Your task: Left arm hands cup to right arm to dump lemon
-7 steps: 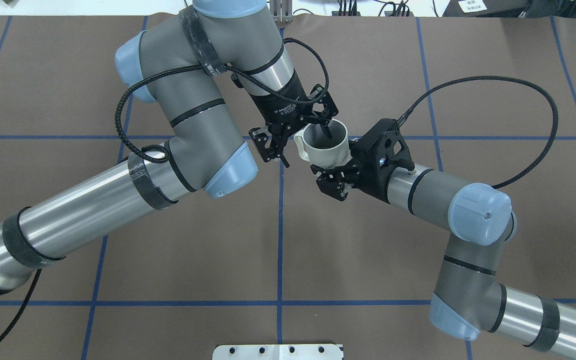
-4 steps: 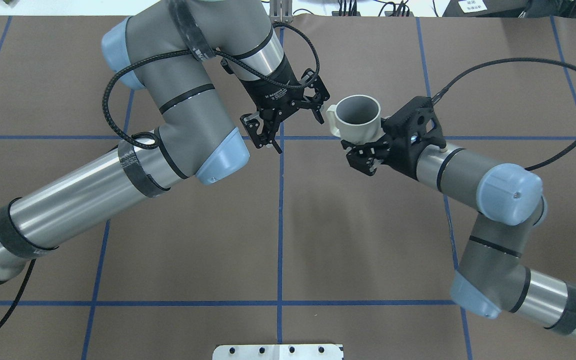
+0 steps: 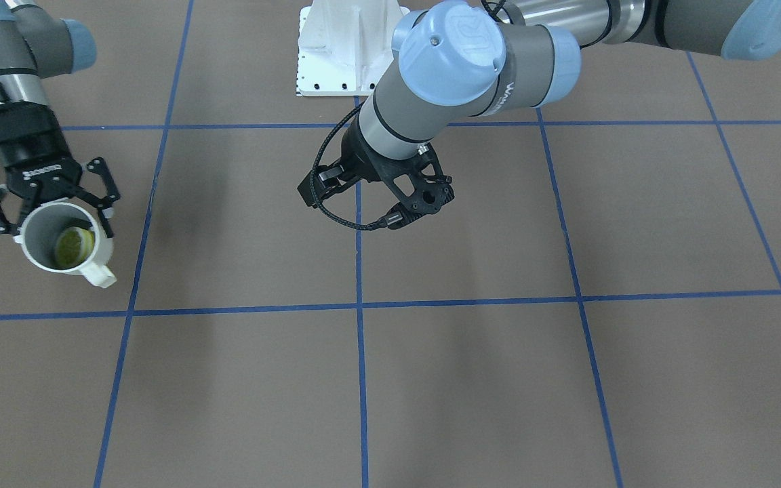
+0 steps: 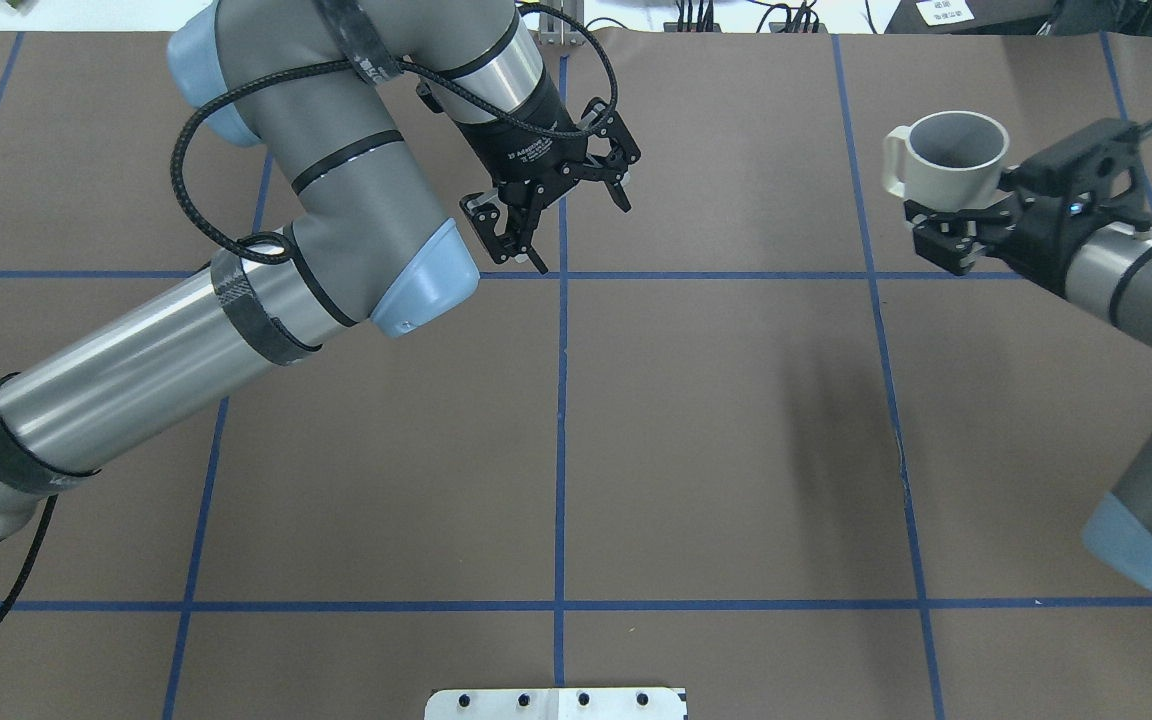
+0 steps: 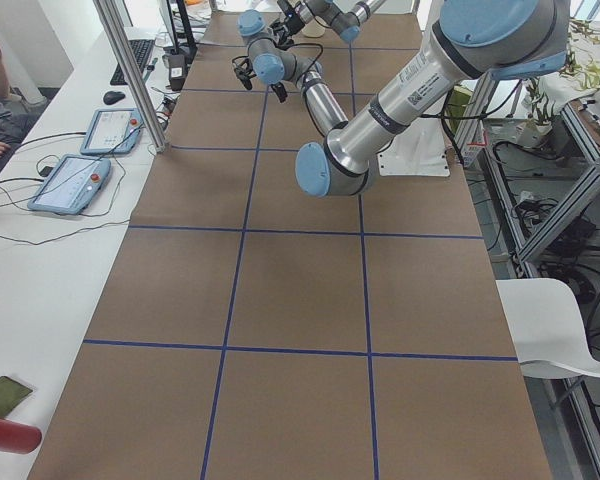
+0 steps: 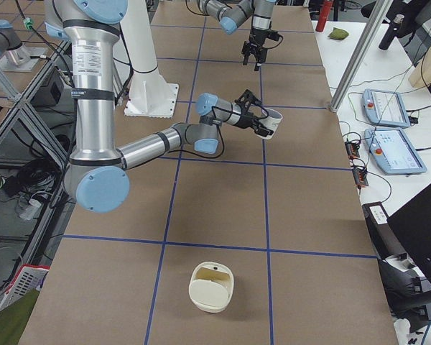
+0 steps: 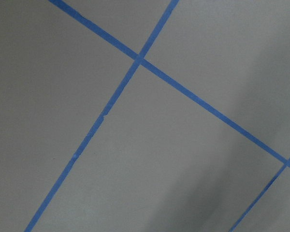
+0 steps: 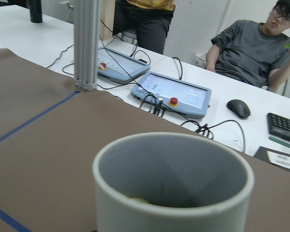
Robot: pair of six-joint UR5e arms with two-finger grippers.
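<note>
**A:** The cup (image 4: 946,160) is up off the bench (image 4: 716,420), far out on the robot's right side. The right end effector (image 3: 51,213) is clamped on it, jaws pressed to the outside wall on either side, below the rim.

**B:** And the lemon (image 3: 74,245) is sitting loose on the bottom, up against the inside wall. I'd expect it to slide straight out once that mouth tips over.

**A:** The cup looks like glazed ceramic to me. That's stiff, so it won't give under the squeeze, but it's slick and it'll chip if it drops. The body grip opposite the handle (image 4: 896,160) looks like the sensible hold, since it leaves the mouth free for the pour.

**B:** Agreed. It's light cargo, too, and there's barely any weight in that lemon.

**A:** On pose, the right arm (image 4: 1126,280) reaches in from the edge with its wrist angled downward and the cup tilted, mouth leaning away from the robot. The cup is only partly tilted, so the dump hasn't started.

**B:** The left arm (image 4: 336,200) is folded at the elbow near the centre line, well apart from the cup. The left end effector (image 4: 573,222) has its jaws spread with nothing in them, and its wrist camera sees only bench and blue tape lines (image 7: 135,60).
</note>
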